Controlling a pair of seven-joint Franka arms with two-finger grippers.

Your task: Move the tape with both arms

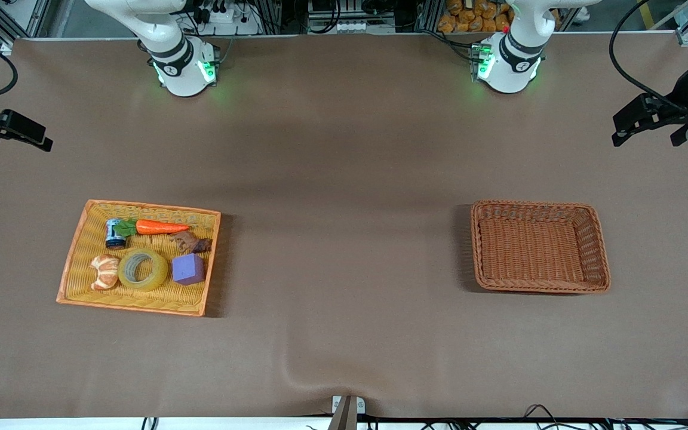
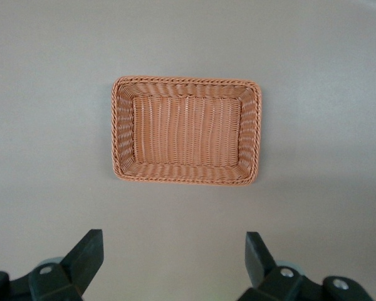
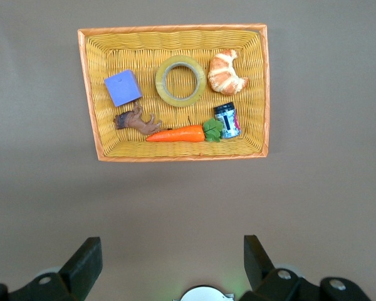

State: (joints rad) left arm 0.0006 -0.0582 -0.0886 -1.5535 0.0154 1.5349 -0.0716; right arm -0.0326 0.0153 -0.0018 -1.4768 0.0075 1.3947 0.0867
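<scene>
The tape [image 1: 143,269] is lying flat in the yellow tray [image 1: 81,239] at the right arm's end of the table. It is showing as a ring of yellowish, translucent packing tape with a wide round hole, through which the tray's weave is visible; its outer band is looking glossy and slightly darker than the wicker beneath it. It is resting in the row of the tray nearer to the front camera, between the croissant toy [image 1: 104,272], which it is touching or nearly touching, and the purple block [image 1: 188,268] just beside it. Farther from that camera in the same tray, the carrot toy [image 1: 159,227], the small dark can [image 1: 115,233] and the brown figure [image 1: 191,242] are lying in a second row.

My right gripper [image 3: 173,266] is hovering high over the bare table beside the tray, on the side toward the arm bases, its two black fingers [image 3: 83,266] spread wide and holding nothing. My left gripper [image 2: 174,263] is hovering high over the table beside the brown basket [image 1: 480,251], likewise on the side toward the bases, with its fingers [image 2: 84,260] also spread wide and pinching nothing. The brown basket is sitting at the left arm's end of the table, well apart from the tray. Both my arms are waiting, drawn out toward the table's ends.
</scene>
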